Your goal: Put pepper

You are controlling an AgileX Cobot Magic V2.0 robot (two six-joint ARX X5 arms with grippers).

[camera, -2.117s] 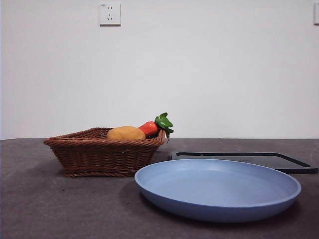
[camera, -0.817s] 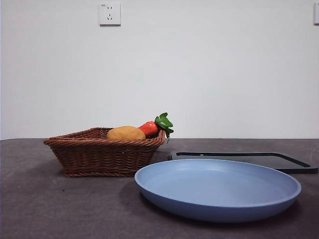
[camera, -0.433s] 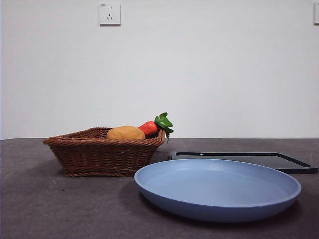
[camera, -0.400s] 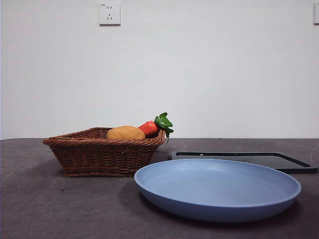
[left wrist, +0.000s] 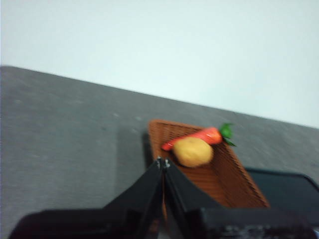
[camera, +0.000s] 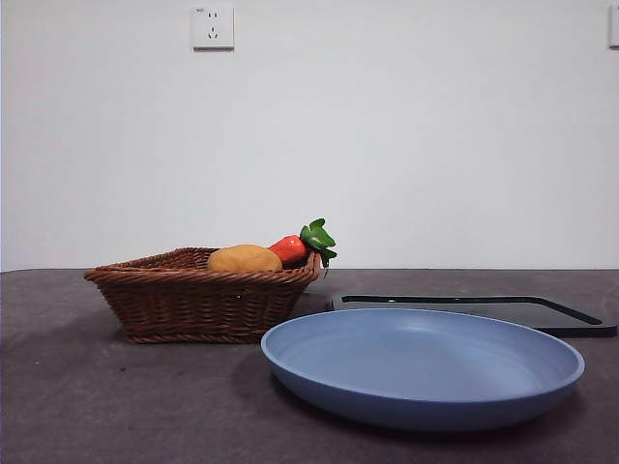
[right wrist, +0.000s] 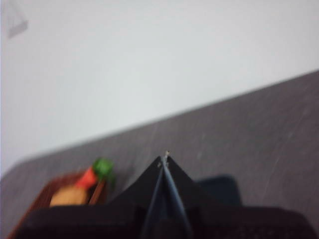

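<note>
Front view: I see a basket (camera: 193,304) on the table (camera: 116,406) with a potato (camera: 244,258) and a red pepper in it, a blue plate (camera: 423,365) nearer me and a black tray (camera: 542,311) behind it. I can find the pepper in every view.

Left wrist: my left tool (left wrist: 163,163) has its jaws pressed together, empty, high over the table, short of the basket.

Right wrist: my right tool (right wrist: 164,160) looks closed too, though the view is blurred.
</note>
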